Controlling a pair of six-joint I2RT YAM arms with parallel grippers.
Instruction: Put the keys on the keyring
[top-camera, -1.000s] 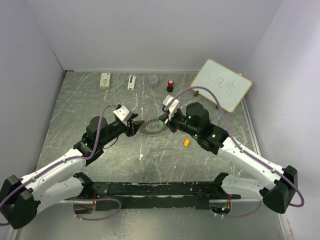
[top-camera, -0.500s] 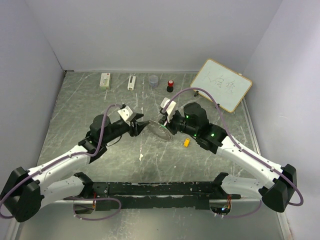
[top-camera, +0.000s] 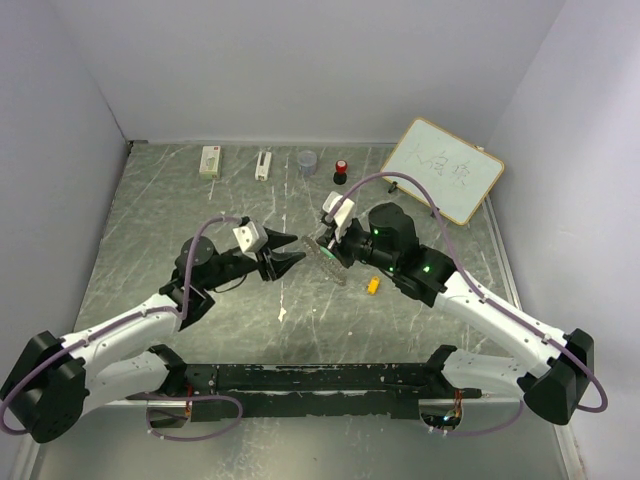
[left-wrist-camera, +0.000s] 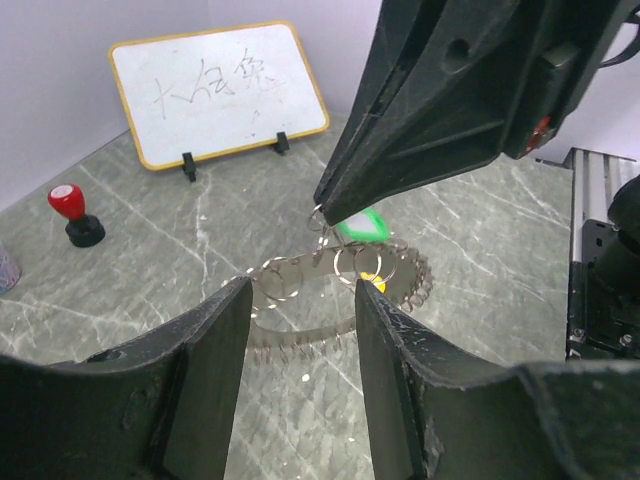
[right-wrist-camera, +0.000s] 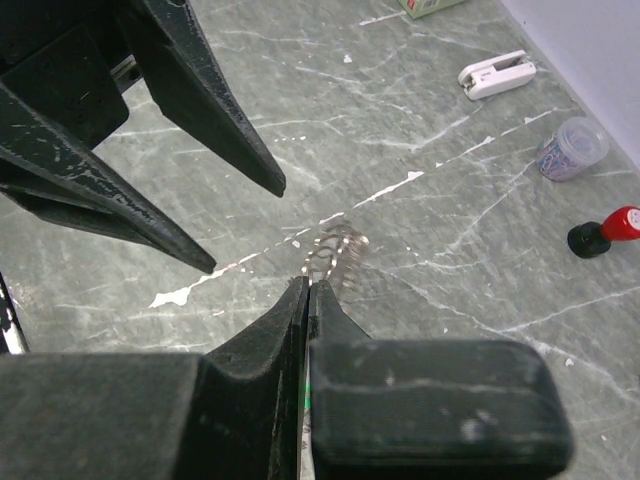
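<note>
The keyring (top-camera: 329, 263) is a thin metal ring crowded with small silvery pieces. It hangs tilted on edge from my right gripper (top-camera: 327, 243), which is shut on its top rim. In the right wrist view the ring (right-wrist-camera: 337, 250) sticks out past the shut fingertips (right-wrist-camera: 308, 285), with a green sliver between the fingers. The green key (left-wrist-camera: 364, 222) shows beside those fingertips in the left wrist view. The yellow-orange key (top-camera: 373, 285) lies on the table below the right arm. My left gripper (top-camera: 293, 250) is open and empty, just left of the ring (left-wrist-camera: 300, 335).
A whiteboard (top-camera: 442, 170) stands at the back right. Along the back edge are a red-topped black knob (top-camera: 341, 172), a small grey cup (top-camera: 307, 160), a white clip-like piece (top-camera: 263, 165) and a small box (top-camera: 210, 160).
The ring already hung from my right gripper. My right gripper has stayed almost still while the ring has swung. My left gripper has stayed part open and moved a little to the right.
</note>
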